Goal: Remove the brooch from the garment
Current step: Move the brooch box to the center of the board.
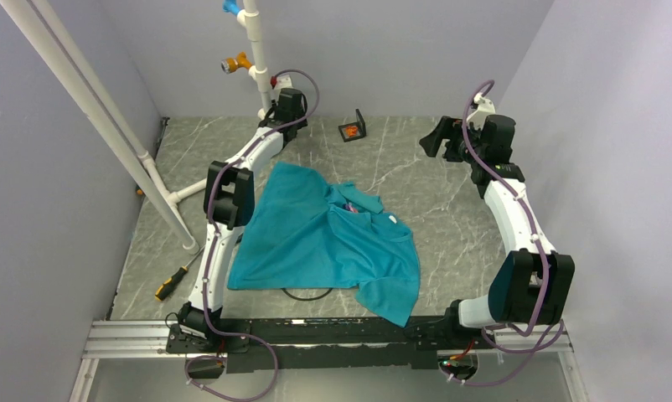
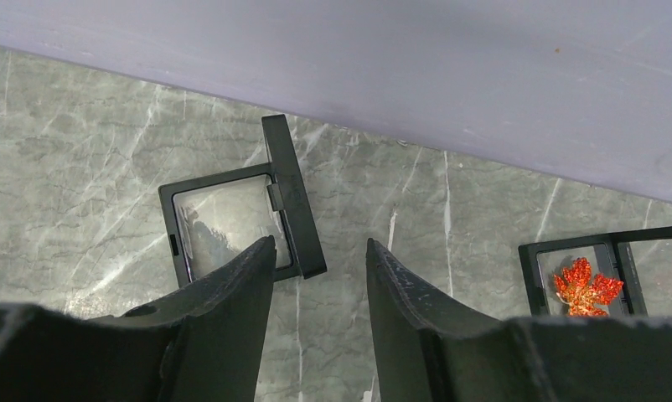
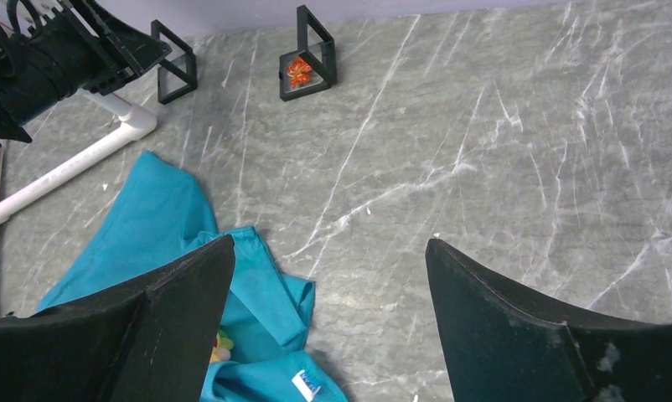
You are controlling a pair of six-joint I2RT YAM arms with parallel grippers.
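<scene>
Brooch (image 1: 348, 206) lies on garment (image 1: 316, 243); black case (image 2: 529, 280) holds orange leaf (image 2: 586, 286).

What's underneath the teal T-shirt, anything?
A thin black loop pokes out from under the near hem of the T-shirt, lying on the table. How far it runs beneath, and whatever else lies under the cloth, is covered.

Left arm (image 1: 218, 251) rises from its base to a bent elbow, with the forearm stretched toward the far side. Left gripper (image 2: 320, 249) tips downward, fingers (image 2: 232, 293) parted by a moderate gap with nothing between them. Right arm (image 1: 509, 205) folds at a low elbow, forearm running far. Right gripper (image 3: 328, 249) is turned inward toward the left arm, jaws spread wide, nothing held.
</scene>
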